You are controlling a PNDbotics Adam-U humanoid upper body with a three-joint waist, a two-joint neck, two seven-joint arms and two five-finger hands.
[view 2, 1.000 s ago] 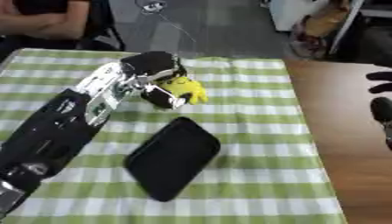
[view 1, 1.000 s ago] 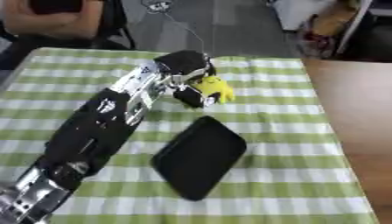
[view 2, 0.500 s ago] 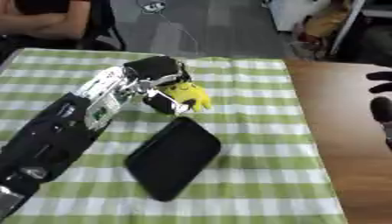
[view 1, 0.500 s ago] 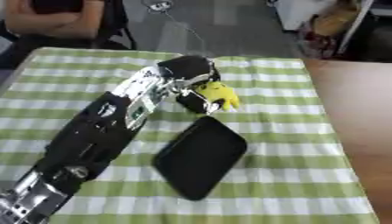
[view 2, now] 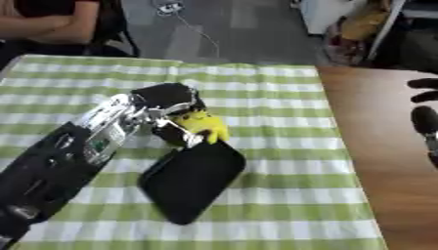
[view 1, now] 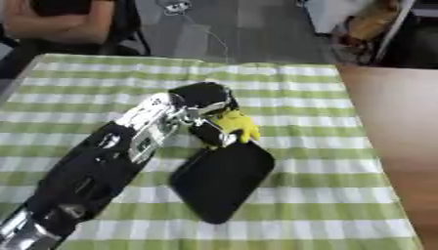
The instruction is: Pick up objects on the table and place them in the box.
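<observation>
My left hand [view 1: 205, 105] reaches from the lower left to the middle of the checked table, fingers curled round a small yellow object [view 1: 237, 125]. It holds the object right at the upper edge of a flat black box [view 1: 224, 177] that lies on the cloth. My right hand [view 2: 425, 113] shows only as dark fingertips at the right edge over the brown table, away from the objects.
The green and white checked cloth [view 1: 325, 97] covers the table, with a bare brown table surface [view 1: 398, 127] to the right. A person sits beyond the far left edge. A cable lies on the floor behind the table.
My left hand has carried the yellow object down and nearer, from the far middle of the cloth to the upper edge of the black box.
</observation>
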